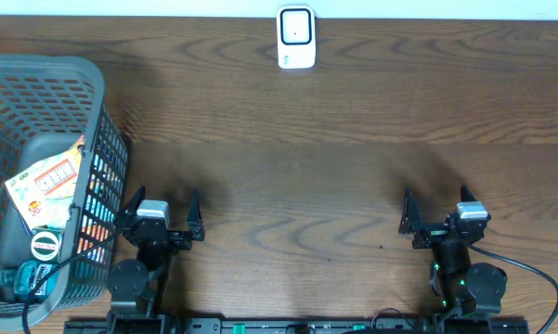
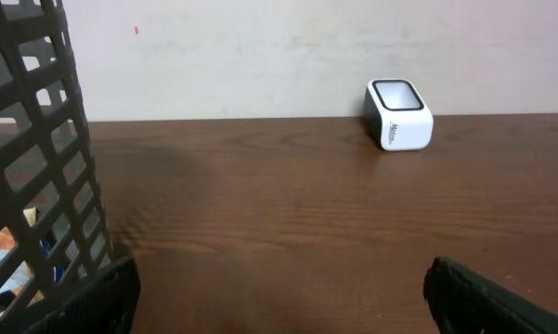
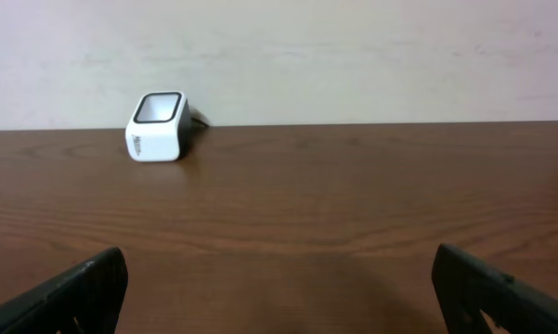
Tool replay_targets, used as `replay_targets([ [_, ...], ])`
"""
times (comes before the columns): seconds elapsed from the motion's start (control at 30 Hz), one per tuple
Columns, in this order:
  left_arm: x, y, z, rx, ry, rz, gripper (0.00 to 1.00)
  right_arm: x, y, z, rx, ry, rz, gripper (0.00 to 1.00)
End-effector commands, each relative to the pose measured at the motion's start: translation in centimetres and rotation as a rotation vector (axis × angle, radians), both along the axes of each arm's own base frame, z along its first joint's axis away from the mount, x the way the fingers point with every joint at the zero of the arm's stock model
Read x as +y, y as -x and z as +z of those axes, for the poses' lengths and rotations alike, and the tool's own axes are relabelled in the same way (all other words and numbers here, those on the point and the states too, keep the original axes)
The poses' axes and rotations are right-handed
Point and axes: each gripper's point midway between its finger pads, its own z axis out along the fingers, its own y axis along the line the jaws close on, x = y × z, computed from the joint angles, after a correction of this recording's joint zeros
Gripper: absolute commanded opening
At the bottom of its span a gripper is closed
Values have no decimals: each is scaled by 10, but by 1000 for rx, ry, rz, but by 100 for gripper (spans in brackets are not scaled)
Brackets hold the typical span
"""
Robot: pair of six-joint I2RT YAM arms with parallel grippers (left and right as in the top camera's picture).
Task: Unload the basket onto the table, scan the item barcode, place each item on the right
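Note:
A white barcode scanner (image 1: pixel 296 37) with a dark window stands at the table's far edge, also seen in the left wrist view as the scanner (image 2: pixel 399 115) and in the right wrist view as the scanner (image 3: pixel 158 126). A grey mesh basket (image 1: pixel 93 111) at the left holds packaged items, the top one a colourful flat packet (image 1: pixel 46 183). My left gripper (image 1: pixel 163 210) sits open beside the basket near the front edge, nothing between its fingers (image 2: pixel 102 297). My right gripper (image 1: pixel 439 206) is open at the front right, fingers (image 3: pixel 501 292) wide apart and empty.
The basket wall (image 2: pixel 37 158) fills the left of the left wrist view, close to the left finger. A black cable (image 1: pixel 538 274) trails from the right gripper's wrist. Brown wooden tabletop (image 1: pixel 306 167) stretches between the grippers and the scanner. A pale wall backs the table.

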Motion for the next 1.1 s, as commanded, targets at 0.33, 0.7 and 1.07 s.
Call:
replay_targets([
  [0.33,1,0,-17,52,7,5,98,1,0,-1,4,-12,-1,99],
  [0.7,1,0,-19,59,14,4,98,1,0,-1,4,-12,-1,99],
  [1.07,-47,13,25,44,209,-267,98,1,0,-1,4,-12,-1,99],
])
